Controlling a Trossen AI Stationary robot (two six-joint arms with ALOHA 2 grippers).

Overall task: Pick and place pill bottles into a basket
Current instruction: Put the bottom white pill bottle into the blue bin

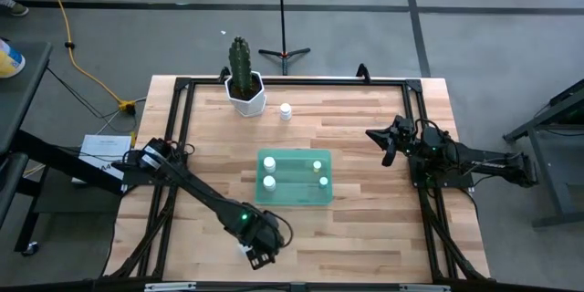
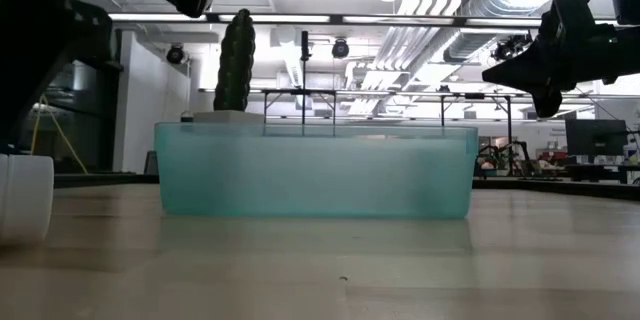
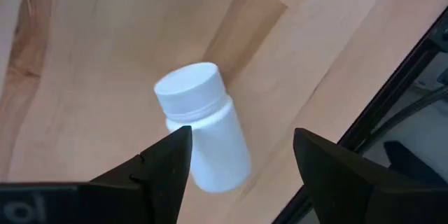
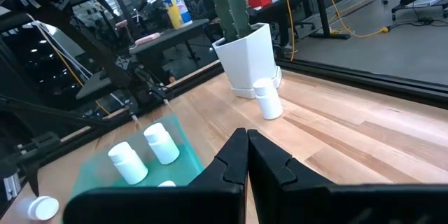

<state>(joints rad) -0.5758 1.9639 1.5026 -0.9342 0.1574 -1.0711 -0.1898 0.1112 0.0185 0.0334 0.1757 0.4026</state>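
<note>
In the lower middle of the high view, a white pill bottle [image 1: 247, 252] lies on its side on the wooden table [image 1: 365, 228] near its front edge, mostly hidden under the left gripper [image 1: 258, 254]. The left wrist view shows it plainly: the bottle [image 3: 203, 136] lies on its side with its cap [image 3: 186, 89] toward the upper left, between the left gripper's fingers [image 3: 157, 171], which are spread apart around it without closing on it. In the low view only part of this bottle [image 2: 25, 195] shows, cut off by the left edge of the frame.

At the centre of the high view the green basket [image 1: 292, 201] holds 4 bottles, 1 near each corner; 1 of them [image 1: 268, 162] sits at its upper left. The low view shows only the basket's translucent wall [image 2: 316, 172], and its contents cannot be made out there.

1 more bottle [image 1: 286, 110] stands alone above the basket, just right of the white cactus pot [image 1: 247, 99]. In the right wrist view this bottle [image 4: 267, 100] appears just beside the pot [image 4: 248, 56].

The right gripper [image 1: 387, 142] hangs at the right of the table, well apart from the basket, its fingers [image 4: 234, 164] pressed together and holding nothing.
</note>
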